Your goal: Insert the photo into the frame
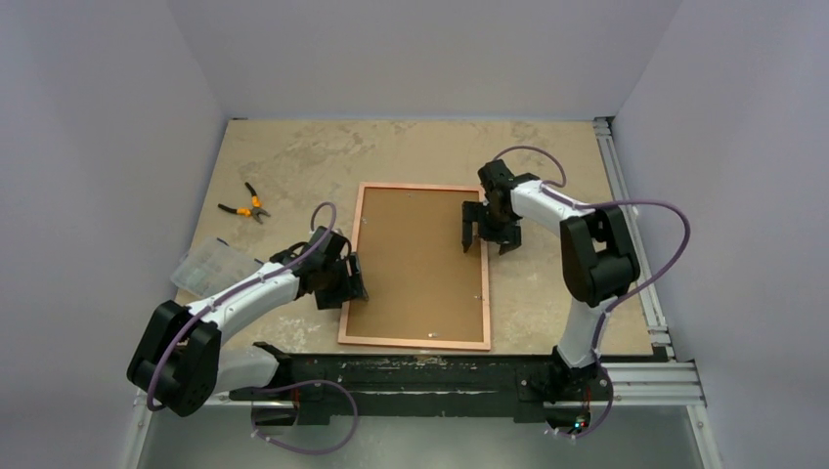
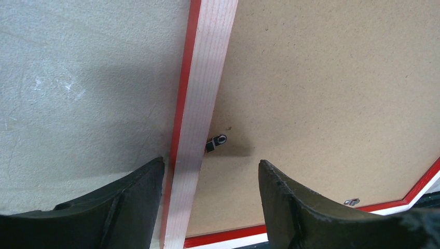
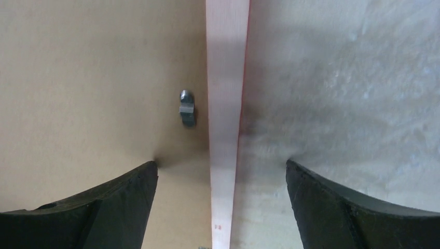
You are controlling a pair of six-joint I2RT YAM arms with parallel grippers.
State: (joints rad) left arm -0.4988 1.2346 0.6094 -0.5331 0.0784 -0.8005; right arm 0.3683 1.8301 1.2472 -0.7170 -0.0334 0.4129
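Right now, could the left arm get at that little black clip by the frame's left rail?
Probably yes. The left gripper is open just short of the clip, straddling the rail of the frame, and nothing lies between them.

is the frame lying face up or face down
Face down: the frame shows its pale wood back, with the brown backing board and a clip on top.

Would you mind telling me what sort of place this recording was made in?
Probably a robotics lab test cell: plain white walls box in the table, a left arm and a right arm are mounted at its near edge, and aluminium rail runs down its right side.
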